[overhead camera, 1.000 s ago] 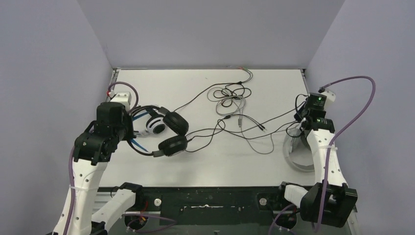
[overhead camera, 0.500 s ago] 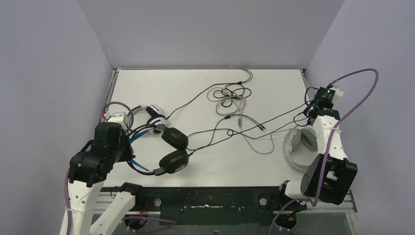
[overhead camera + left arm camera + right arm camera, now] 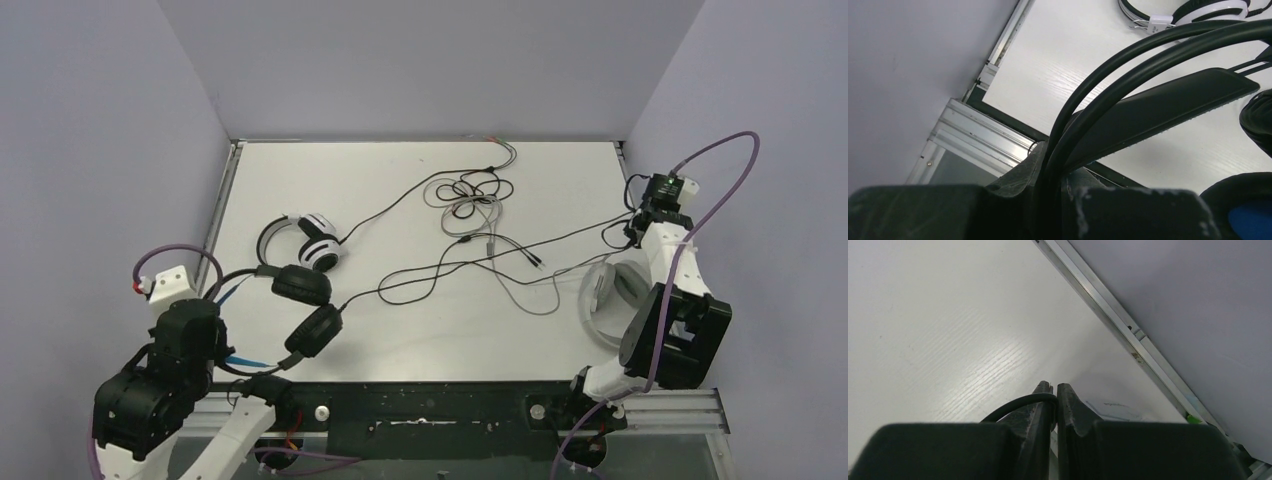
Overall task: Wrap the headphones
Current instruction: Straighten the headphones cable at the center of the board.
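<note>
While the left end effector [image 3: 1052,172] is clenched on the headband of the black headset [image 3: 300,286] near the desk's [image 3: 420,330] near-left corner, the right end effector [image 3: 1054,390] pinches a black cable [image 3: 1013,405] by the right edge. The white headset [image 3: 318,250] lies just beyond the black one, and the pale headset [image 3: 598,300] sits beside the right arm.

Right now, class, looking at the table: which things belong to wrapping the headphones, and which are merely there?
Job:
black headphones, in the left tool
white headphones with black centres
grey headphones
tangled cables
black cable, pinched in the right tool

Not the job:
table
purple hoses on the arms
metal edge rail
</note>
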Available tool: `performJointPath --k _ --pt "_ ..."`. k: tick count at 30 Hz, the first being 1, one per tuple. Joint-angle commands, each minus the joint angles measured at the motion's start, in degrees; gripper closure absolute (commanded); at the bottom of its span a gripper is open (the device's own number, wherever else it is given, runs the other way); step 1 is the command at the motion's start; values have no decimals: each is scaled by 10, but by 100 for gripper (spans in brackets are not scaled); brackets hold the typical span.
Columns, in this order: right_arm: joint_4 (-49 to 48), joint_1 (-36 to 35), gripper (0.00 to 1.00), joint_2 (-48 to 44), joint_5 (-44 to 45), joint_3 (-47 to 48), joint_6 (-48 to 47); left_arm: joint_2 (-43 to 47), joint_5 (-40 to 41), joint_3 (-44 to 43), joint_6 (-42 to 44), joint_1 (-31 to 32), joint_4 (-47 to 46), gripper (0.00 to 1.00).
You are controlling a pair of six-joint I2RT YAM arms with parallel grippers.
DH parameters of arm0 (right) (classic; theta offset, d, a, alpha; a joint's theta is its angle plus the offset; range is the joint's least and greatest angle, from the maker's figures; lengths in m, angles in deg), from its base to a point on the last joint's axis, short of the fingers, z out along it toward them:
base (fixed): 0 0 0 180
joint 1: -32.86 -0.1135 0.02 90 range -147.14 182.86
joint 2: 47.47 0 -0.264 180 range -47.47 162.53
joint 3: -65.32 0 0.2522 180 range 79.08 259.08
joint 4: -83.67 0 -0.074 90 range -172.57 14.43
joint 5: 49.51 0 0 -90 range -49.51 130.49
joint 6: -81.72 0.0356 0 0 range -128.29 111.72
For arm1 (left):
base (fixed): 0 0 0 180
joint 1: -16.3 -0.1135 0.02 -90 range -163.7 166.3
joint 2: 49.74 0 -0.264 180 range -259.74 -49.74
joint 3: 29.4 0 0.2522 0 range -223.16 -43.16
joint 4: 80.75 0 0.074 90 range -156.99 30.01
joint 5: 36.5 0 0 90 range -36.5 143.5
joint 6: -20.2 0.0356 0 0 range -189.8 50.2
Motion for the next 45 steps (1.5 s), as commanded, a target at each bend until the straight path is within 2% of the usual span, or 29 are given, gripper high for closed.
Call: performJointPath --k 1,5,8,12,15,21,25,28,32,36,39,40,42,44,45 --pt "-26 -12 100 15 5 30 -21 28 67 -21 -23 20 -17 100" --pt "-22 -83 99 21 1 32 -49 34 -38 -6 46 26 -84 100" --pt "-20 -137 90 25 -59 33 -46 -4 -184 10 77 30 -135 100" --pt "11 -215 80 50 -197 56 -42 -118 -368 -9 65 30 -167 100" --pt "77 -284 69 75 -215 80 -50 -168 -427 -22 49 30 -182 100" --pt "231 -398 42 125 -128 161 -92 -240 -347 -112 66 20 -123 100" --pt "307 -402 28 136 -65 192 -111 -250 -198 -194 53 17 -75 100" --pt "307 -397 19 130 -35 176 -107 -235 -107 -245 39 16 -64 100" --pt "270 -384 9 114 -58 135 -94 -221 -77 -294 33 16 -80 100" --pt "244 -359 8 91 -62 115 -71 -217 -34 -331 52 16 -88 100" --pt "203 -285 8 56 -160 90 -48 -217 -9 -359 78 16 -103 100" --pt "188 -258 8 45 -216 84 -40 -218 -7 -364 90 16 -108 100" --pt "135 -212 8 24 -381 67 -21 -224 0 -365 117 16 -117 100" --pt "95 -208 7 11 -488 57 1 -232 29 -358 138 16 -123 100" --pt "104 -208 7 11 -506 64 -7 -234 43 -354 144 16 -127 100"
